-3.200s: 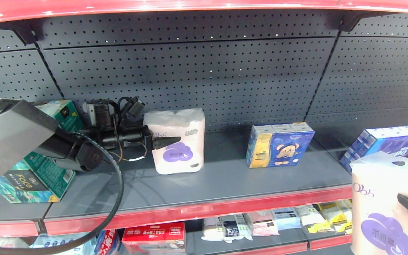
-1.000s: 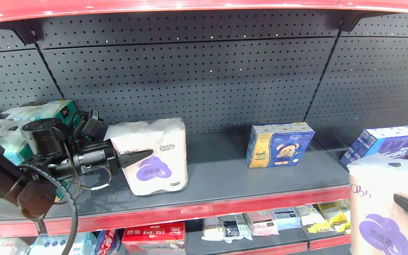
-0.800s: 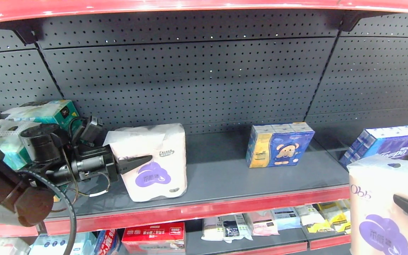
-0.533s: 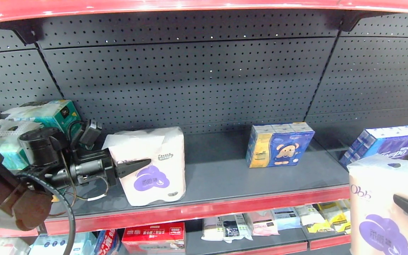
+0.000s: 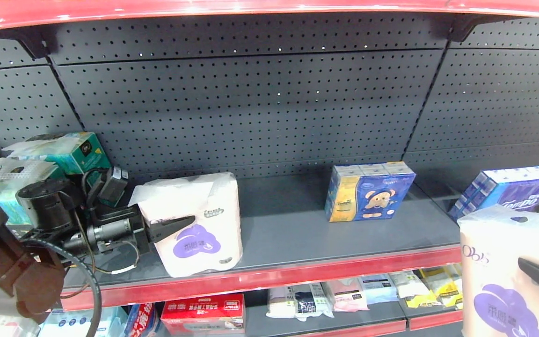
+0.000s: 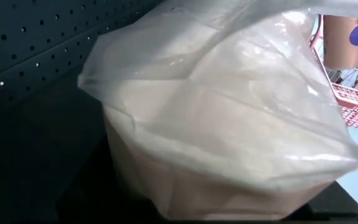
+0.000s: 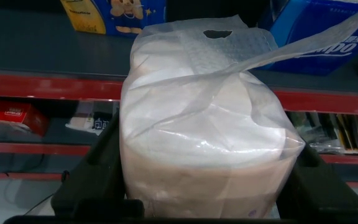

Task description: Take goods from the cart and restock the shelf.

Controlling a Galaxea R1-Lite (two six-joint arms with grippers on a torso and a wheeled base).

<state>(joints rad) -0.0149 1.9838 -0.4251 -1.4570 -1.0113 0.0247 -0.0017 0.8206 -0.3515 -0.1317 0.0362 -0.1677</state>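
A white toilet-paper pack with a purple cloud print [image 5: 197,224] stands at the front left of the grey shelf [image 5: 288,234], beside its red lip. My left gripper [image 5: 183,223] is shut on it from the left, one black finger across its face. In the left wrist view the pack [image 6: 216,118] bulges in clear plastic wrap. A second identical pack [image 5: 498,271] hangs in front of the shelf at the lower right, with my right gripper [image 5: 538,278] shut on it. The right wrist view has this pack [image 7: 204,124] between the black fingers [image 7: 98,168].
A blue and yellow tissue pack with a bear [image 5: 367,191] stands mid-shelf, a blue-purple pack [image 5: 508,187] farther right, green tissue boxes [image 5: 70,150] at the far left. Bare shelf lies between the left pack and the bear pack. The lower shelf holds several goods [image 5: 344,292]. A pink cart [image 6: 353,93] stands behind.
My left gripper has carried its pack leftward and forward, down to the shelf's front edge. The right arm and its pack have stayed almost still.
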